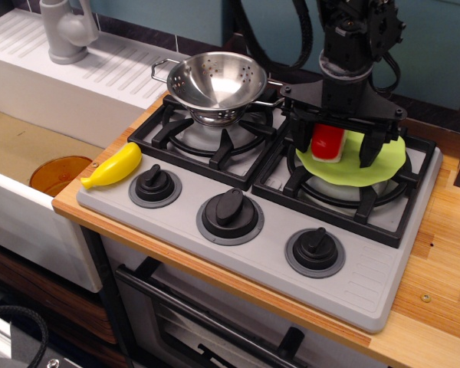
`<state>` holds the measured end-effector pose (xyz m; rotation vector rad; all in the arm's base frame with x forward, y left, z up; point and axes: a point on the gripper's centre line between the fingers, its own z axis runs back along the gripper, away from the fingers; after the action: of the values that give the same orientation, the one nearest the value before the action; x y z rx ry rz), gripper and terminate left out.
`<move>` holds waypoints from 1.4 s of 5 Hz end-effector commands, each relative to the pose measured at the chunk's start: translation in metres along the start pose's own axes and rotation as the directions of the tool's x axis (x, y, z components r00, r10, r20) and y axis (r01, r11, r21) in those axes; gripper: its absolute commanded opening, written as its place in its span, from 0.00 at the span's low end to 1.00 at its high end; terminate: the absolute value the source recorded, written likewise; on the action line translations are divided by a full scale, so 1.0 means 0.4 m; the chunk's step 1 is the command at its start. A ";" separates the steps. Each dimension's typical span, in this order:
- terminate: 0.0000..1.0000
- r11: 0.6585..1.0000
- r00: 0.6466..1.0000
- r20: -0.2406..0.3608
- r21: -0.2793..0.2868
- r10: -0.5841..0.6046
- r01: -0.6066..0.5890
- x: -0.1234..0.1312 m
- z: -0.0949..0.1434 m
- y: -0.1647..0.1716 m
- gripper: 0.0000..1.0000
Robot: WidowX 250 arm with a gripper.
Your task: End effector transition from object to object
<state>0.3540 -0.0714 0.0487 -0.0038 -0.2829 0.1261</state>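
Note:
My black gripper (334, 149) hangs over the stove's back right burner, with its wide crossbar (341, 107) and cables above it. Its two fingers (300, 136) stand wide apart, one on each side of a red and white block (327, 140). There are gaps between the block and the fingers, so the gripper is open. The block rests on a flat lime-green disc (385, 159) lying on the burner grate (345, 201).
A steel colander (218, 80) sits on the back left burner. A yellow banana (113, 166) lies on the stove's left edge. Three black knobs (230, 211) line the front. An orange dish (57, 173) is in the sink, and a grey faucet (65, 31) stands at the back left.

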 end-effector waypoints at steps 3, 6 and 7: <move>0.00 0.998 0.999 -0.052 0.065 -0.005 0.008 0.009 0.121 0.002 1.00; 0.00 0.994 0.993 -0.090 0.066 -0.080 0.086 0.072 0.212 0.106 1.00; 0.00 0.990 0.990 -0.080 0.073 -0.113 0.119 0.069 0.215 0.180 1.00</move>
<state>0.3422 0.0043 0.1153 0.0884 -0.1359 0.0216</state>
